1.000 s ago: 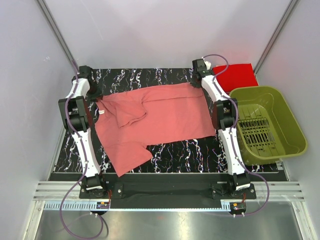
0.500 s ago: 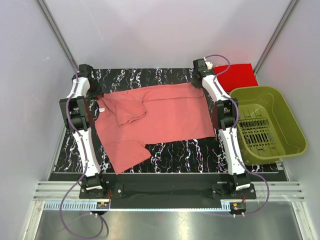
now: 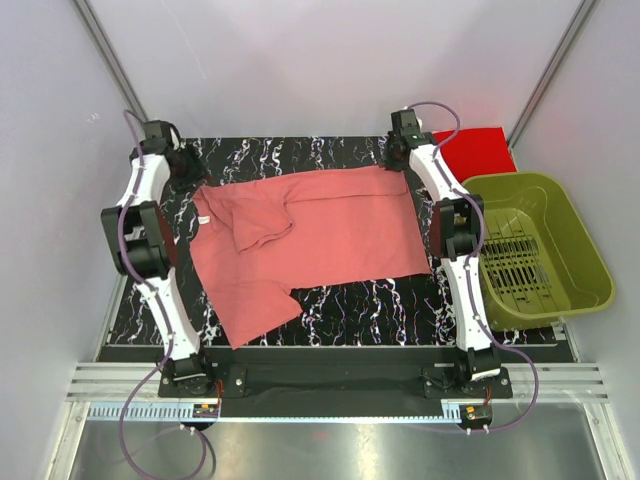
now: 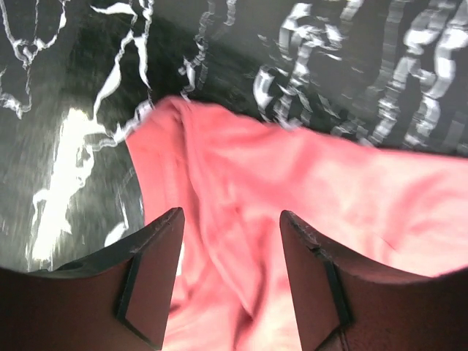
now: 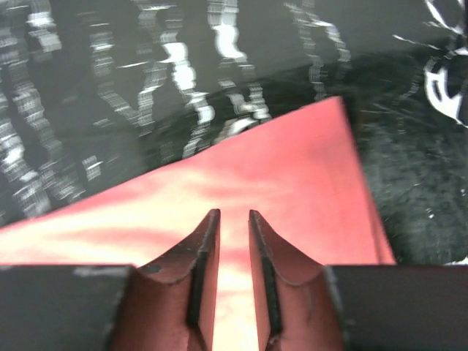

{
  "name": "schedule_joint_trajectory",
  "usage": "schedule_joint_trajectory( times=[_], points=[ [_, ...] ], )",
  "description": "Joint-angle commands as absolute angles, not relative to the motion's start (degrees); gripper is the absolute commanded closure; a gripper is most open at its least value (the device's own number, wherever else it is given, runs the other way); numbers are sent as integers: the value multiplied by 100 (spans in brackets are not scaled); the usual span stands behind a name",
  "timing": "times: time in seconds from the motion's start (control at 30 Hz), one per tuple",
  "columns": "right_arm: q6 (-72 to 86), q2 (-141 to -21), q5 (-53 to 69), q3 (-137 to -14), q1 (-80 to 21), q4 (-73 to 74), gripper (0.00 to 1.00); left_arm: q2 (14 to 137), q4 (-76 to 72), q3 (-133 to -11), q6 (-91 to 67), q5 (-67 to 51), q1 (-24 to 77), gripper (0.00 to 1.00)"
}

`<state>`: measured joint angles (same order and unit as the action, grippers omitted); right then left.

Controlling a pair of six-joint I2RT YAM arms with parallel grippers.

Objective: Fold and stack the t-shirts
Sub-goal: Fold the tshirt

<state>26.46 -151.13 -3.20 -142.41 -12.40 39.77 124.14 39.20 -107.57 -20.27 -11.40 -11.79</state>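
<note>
Salmon-pink t-shirt (image 3: 300, 240): spread rumpled across black white-veined desk (image 3: 350, 305). Left claw (image 4: 230, 274): released, fingers straddling shirt's far left corner. Right claw (image 5: 232, 263): nearly clenched, pinching far right corner. Red t-shirt (image 3: 475, 150): folded, far right. Olive basket (image 3: 560, 290): right. Plain white walls.

This is a robot test cell: plain white walls (image 3: 320, 60) enclose a marble-patterned table (image 3: 340, 305) on aluminium rails (image 3: 330, 385).

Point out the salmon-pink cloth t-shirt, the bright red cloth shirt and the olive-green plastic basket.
salmon-pink cloth t-shirt (image 3: 330, 225): top external view, middle of its body.
bright red cloth shirt (image 3: 478, 150): top external view, visible folded face.
olive-green plastic basket (image 3: 590, 262): top external view, right wall.
</note>
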Motion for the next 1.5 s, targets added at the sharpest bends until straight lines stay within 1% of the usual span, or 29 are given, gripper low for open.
schedule_joint_trajectory(
  times=[0.0,0.03,0.1,0.13,0.23,0.37,0.4,0.43,0.5,0.77,0.87,0.97,1.1,1.33,1.43,1.47],
  points=[
    [2382,-14152,316,-14091,-1415,3876,69,11655,3665,-10224,-2127,-1459,-1195,40],
    [2391,-13924,517,-13976,-1450,3815,68,11385,3622,-9726,-2153,-1476,-1195,40],
    [2373,-13712,693,-13765,-1633,3788,66,11050,3297,-9144,-2258,-1520,-1187,43],
    [2338,-13572,886,-13642,-1704,3823,65,10752,3165,-8575,-2337,-1581,-1169,44],
    [2355,-13378,1150,-13457,-2117,3963,62,10373,2874,-7808,-2408,-1793,-1090,46],
    [2399,-13140,1326,-12956,-2662,3763,60,10187,2357,-7129,-2583,-2214,-1072,46],
    [2452,-13114,1475,-12668,-2741,3649,60,10187,2277,-7032,-2627,-2276,-1081,47],
    [2522,-13087,1755,-12543,-2847,3413,58,10187,2198,-6875,-2671,-2346,-1081,47],
    [2566,-13165,1907,-12393,-2970,3322,57,10178,2136,-6698,-2742,-2540,-1037,48],
    [2680,-13553,2074,-12463,-3243,3313,56,9853,2083,-6196,-2742,-2241,-739,51],
    [2716,-13579,2048,-12472,-3269,3322,57,9870,2092,-6126,-2733,-2136,-624,55],
    [2690,-13570,2013,-12445,-3278,3340,57,9949,2118,-6056,-2725,-1987,-571,62],
    [2654,-13526,1925,-12393,-3270,3340,57,9976,2346,-6135,-2646,-1609,-449,69],
    [2698,-13526,1907,-12331,-3287,3313,58,10098,2539,-6319,-2567,-1319,-176,69],
    [2672,-13491,1837,-12322,-3278,3340,59,10160,2654,-6398,-2575,-1143,-123,75],
    [2654,-13483,1811,-12305,-3287,3349,59,10160,2689,-6425,-2575,-1047,-114,85]
  ],
)
